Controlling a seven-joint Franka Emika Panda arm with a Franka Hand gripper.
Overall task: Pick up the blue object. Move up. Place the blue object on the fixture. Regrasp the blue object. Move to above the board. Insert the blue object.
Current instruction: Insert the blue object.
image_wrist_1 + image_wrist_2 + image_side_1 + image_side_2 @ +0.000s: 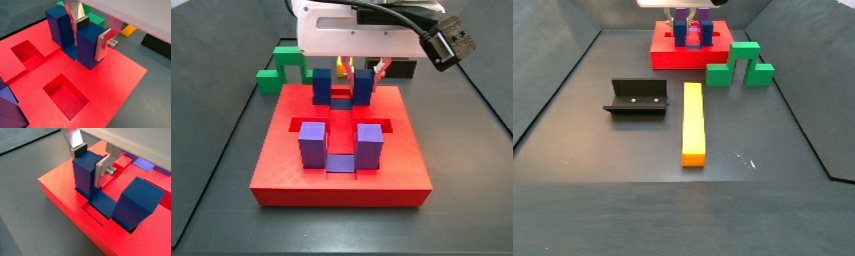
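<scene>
Dark blue, the blue object (110,198) stands prongs-up in a recess of the red board (113,75), where we see our tool (91,165) pinching one prong between its silver fingers (101,172).

I see the gripper (89,31): flat silver finger plates, dark pads | fingers (75,137) bare metal, one plate carries a silver screw | white boxy hand housing in a side view | black cable looped above, black camera module beside it
</scene>
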